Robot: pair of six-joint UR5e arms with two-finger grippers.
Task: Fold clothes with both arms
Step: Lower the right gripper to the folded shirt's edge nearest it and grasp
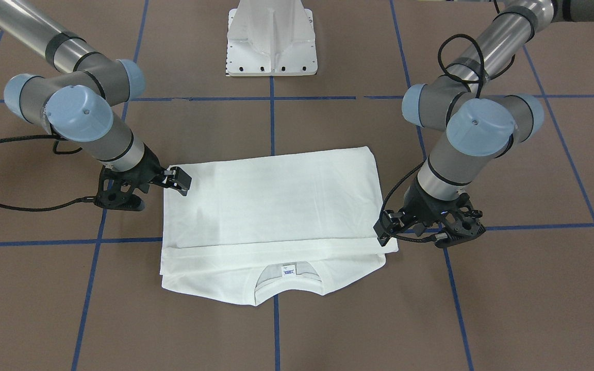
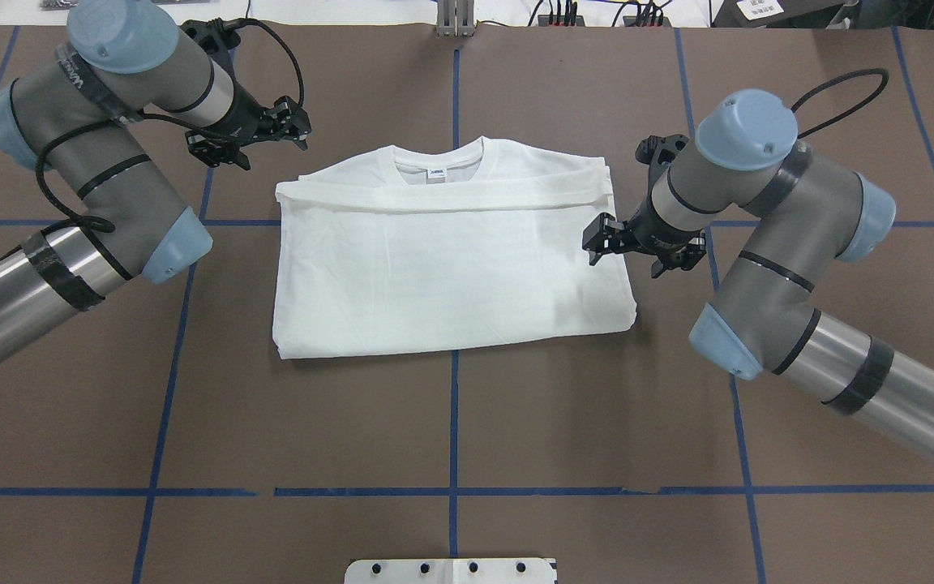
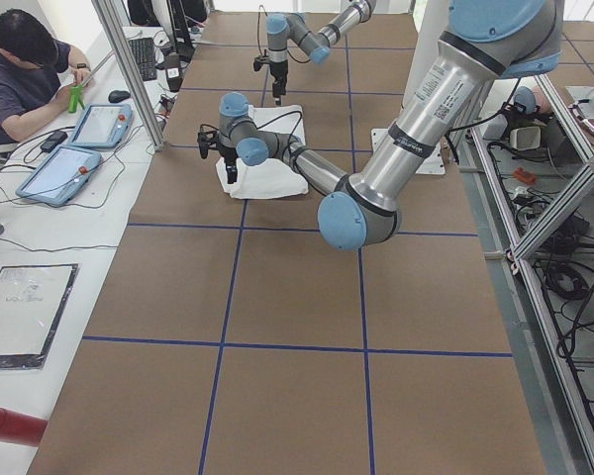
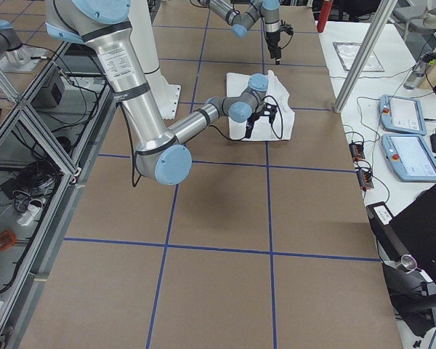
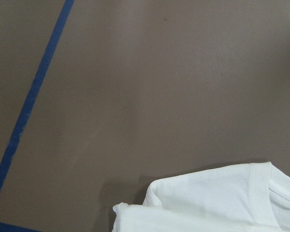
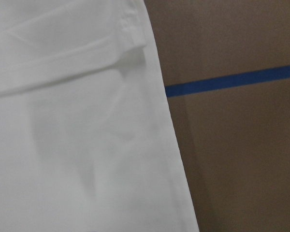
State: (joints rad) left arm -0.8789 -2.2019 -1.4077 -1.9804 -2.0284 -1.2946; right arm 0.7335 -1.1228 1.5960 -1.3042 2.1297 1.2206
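The white shirt point(image 1: 276, 206) point(image 2: 451, 268) lies folded into a flat rectangle on the brown table, plain side up. Its lower half is turned up to just short of the collar, where the small neck label point(image 2: 437, 173) shows. My left gripper point(image 2: 295, 123) point(image 1: 382, 228) is open beside the shirt's far left corner, holding nothing. That corner shows low in the left wrist view as white cloth point(image 5: 217, 203). My right gripper point(image 2: 597, 242) point(image 1: 179, 180) is open at the shirt's right edge, and the flat cloth point(image 6: 72, 135) fills the left part of the right wrist view.
The white pedestal base point(image 1: 271, 41) point(image 2: 451, 570) stands on the robot's side of the shirt. Blue tape lines point(image 2: 455, 405) grid the table. A person point(image 3: 20, 79) sits at a side desk with tablets point(image 3: 64, 168). Metal frame posts point(image 3: 129, 69) flank the table.
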